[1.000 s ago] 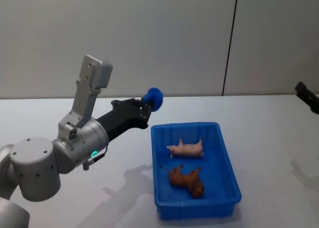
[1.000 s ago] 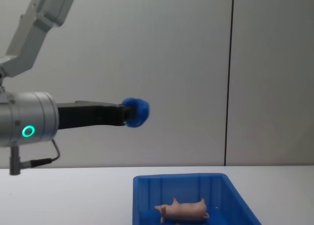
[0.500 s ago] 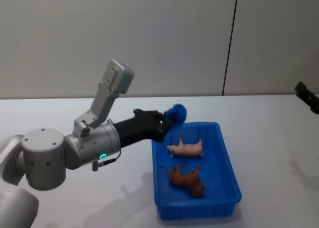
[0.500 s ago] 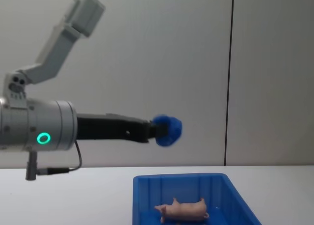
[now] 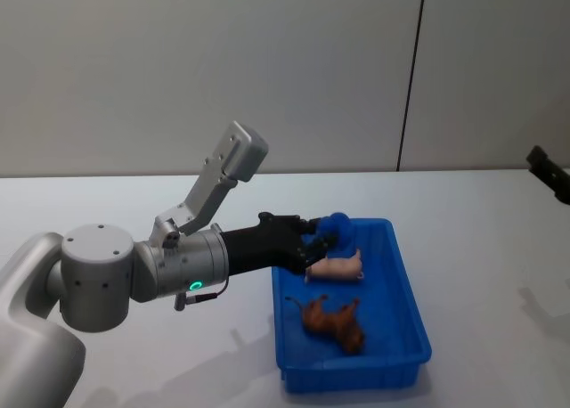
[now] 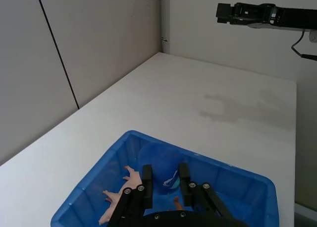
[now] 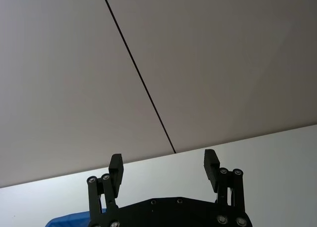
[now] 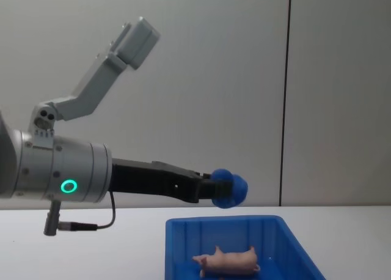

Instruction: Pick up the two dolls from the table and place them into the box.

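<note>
The left gripper (image 5: 331, 236) reached from nine o'clock over the far left corner of the blue box (image 5: 410, 310), its black fingers (image 6: 147, 176) pinched on a small blue fuzzy ball (image 6: 166, 166). In the chest view that ball (image 8: 229, 188) hung above the box's far rim (image 8: 223, 221), apart from it.

Directly under the ball in the head view lay the pale pink pig doll (image 5: 335, 266) on its side, in the far half of the box. The reddish-brown lumpy doll (image 5: 335, 320) lay toward six o'clock from it, in the near half. The two dolls lay near each other, not touching. The left wrist view caught the pig's legs (image 6: 116, 203) beside the fingers. The chest view showed the pig (image 8: 227, 261) but not the brown doll.

The right gripper (image 7: 163, 169) was held well apart at three o'clock, its fingers spread and empty, facing the wall; the left wrist view showed it (image 6: 224, 12) far off above the table.

The white table (image 5: 490, 221) bore the box and arm shadows (image 6: 237, 108). Behind it stood a grey panelled wall (image 5: 267, 69) with a dark vertical seam (image 5: 411, 74).
</note>
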